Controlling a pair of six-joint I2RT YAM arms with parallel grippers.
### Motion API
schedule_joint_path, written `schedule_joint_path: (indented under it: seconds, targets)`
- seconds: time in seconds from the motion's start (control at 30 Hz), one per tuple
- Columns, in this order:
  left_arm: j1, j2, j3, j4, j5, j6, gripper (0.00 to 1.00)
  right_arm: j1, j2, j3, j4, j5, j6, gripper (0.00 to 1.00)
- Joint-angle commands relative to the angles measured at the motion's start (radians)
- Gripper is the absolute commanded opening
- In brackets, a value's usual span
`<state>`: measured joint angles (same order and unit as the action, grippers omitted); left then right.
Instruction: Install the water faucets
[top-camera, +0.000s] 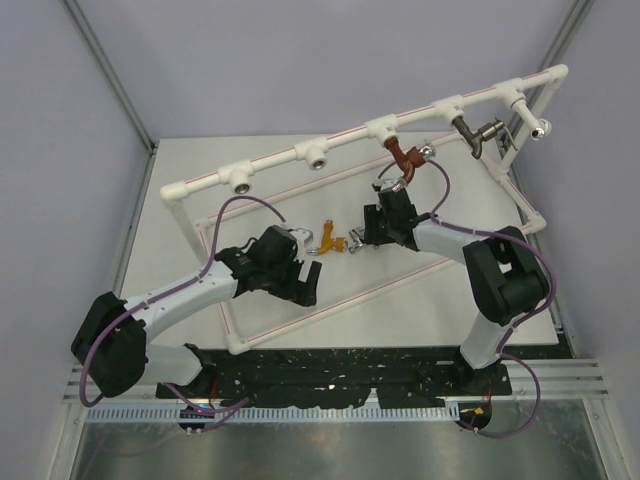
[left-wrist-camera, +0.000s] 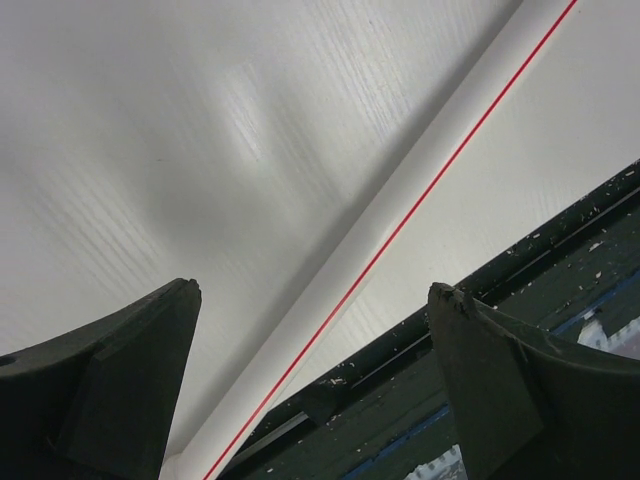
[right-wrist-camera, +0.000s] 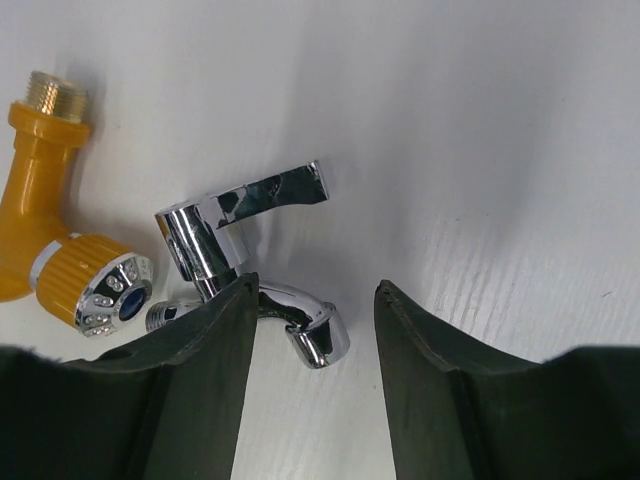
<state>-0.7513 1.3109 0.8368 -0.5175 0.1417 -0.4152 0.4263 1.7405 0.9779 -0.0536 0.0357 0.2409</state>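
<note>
R jaws apart above chrome faucet (right-wrist-camera: 205, 245)

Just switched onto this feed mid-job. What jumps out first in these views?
The white pipe frame spans the far side of the table, with a red-brown faucet and a dark grey faucet already hanging from its right-hand half. Next, the right gripper hangs open over a chrome faucet lying on the table, an orange-yellow faucet beside it. The left gripper is open and empty above a red-striped pipe.
</note>
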Motion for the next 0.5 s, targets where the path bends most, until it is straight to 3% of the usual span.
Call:
schedule_joint_path:
  seconds: [0.0,0.27,0.47]
  targets:
    - [0.001,-0.038,-0.004,0.008,-0.048,-0.016,1.00,0.037,0.014,0.034,-0.097,0.027,-0.043,0.54]
    - [0.003,-0.081,-0.001,0.008,-0.080,-0.019,1.00,0.057,-0.016,-0.002,-0.114,-0.019,-0.046,0.49]
    - [0.003,-0.114,-0.011,0.045,-0.097,-0.051,1.00,0.057,-0.165,-0.114,-0.046,-0.020,0.006,0.57]
